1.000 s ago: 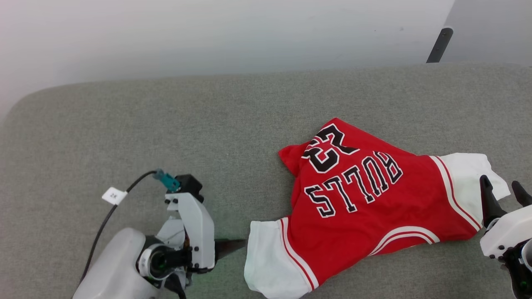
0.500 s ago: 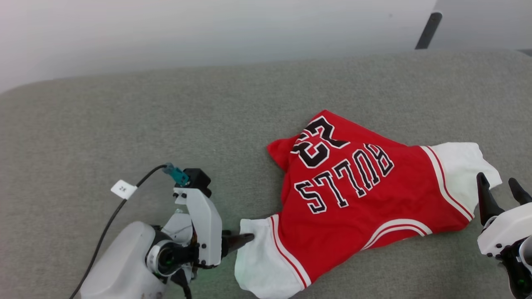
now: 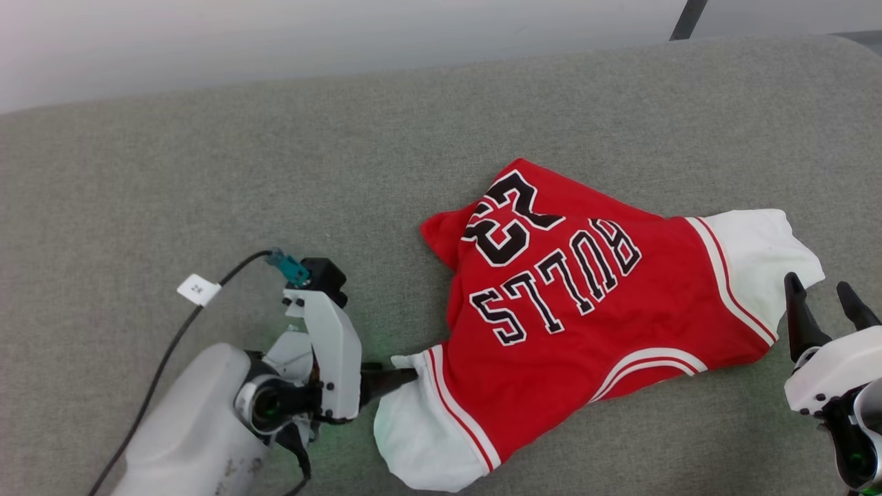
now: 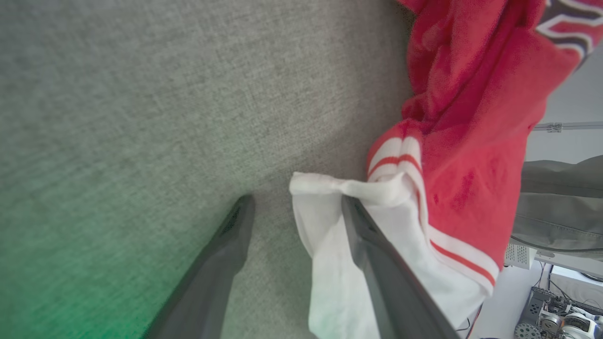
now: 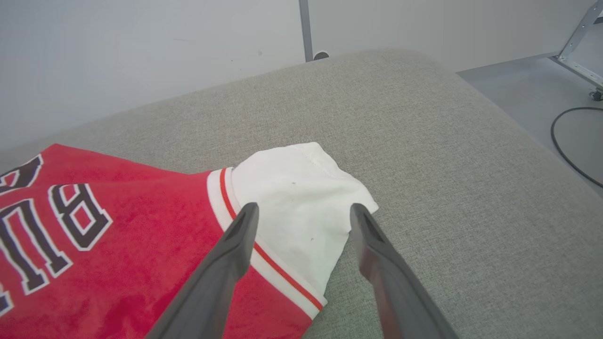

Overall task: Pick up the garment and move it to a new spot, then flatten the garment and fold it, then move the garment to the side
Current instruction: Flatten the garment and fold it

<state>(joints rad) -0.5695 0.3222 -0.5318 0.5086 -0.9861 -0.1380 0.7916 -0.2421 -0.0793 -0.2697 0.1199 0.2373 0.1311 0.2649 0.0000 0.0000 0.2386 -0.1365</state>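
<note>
Garment (image 3: 586,324) lies rumpled on the cushion (image 3: 275,172), right of centre. Left gripper (image 4: 297,201) and right gripper (image 5: 304,207) both gape at its sleeves (image 5: 292,188); best bite each deep, then pull apart evenly.

The garment (image 3: 586,324) lies crumpled, lettering up, on the right half of the grey cushion (image 3: 207,172), closer to its near edge. My left gripper (image 3: 396,375) lies sideways, its dark tip touching the near white sleeve (image 3: 413,434). My right gripper (image 3: 825,303) stands just beside the other sleeve (image 3: 758,255), fingers spread, holding nothing.
</note>
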